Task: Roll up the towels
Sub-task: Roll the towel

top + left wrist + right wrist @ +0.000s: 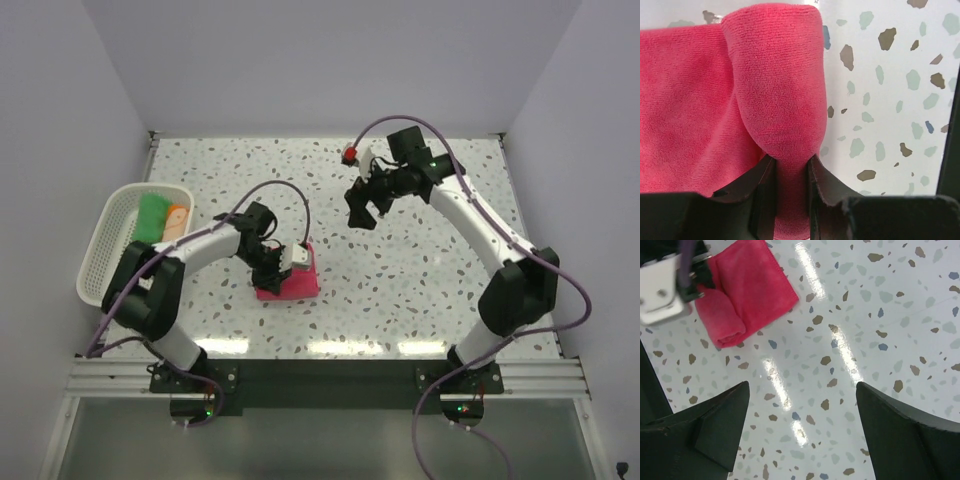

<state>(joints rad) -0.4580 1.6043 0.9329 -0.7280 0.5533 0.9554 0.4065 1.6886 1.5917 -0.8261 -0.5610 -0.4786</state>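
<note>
The left gripper [790, 167] is nearly closed, its jaws pinching the end of the rolled part of the pink-red towel [775, 85]. The towel lies on the speckled surface [890, 100] just in front of the left arm, with the roll along one side of the cloth and a flat part spread beside it. The right gripper [802, 390] hangs above the surface, well apart from that towel, its jaws spread wide and holding nothing. To do this roll well, I judge the left gripper needs a firm pinch on the roll's end and an even turn over the flat part, so the layers wind tight and the edges line up rather than coning. The free right gripper could pin the loose flat edge to stop the cloth sliding. The green towel [153, 215] and the peach-orange towel [177, 220] lie in the white mesh basket [105, 250] at the far left; whether they are rolled is hard to tell from above.
</note>
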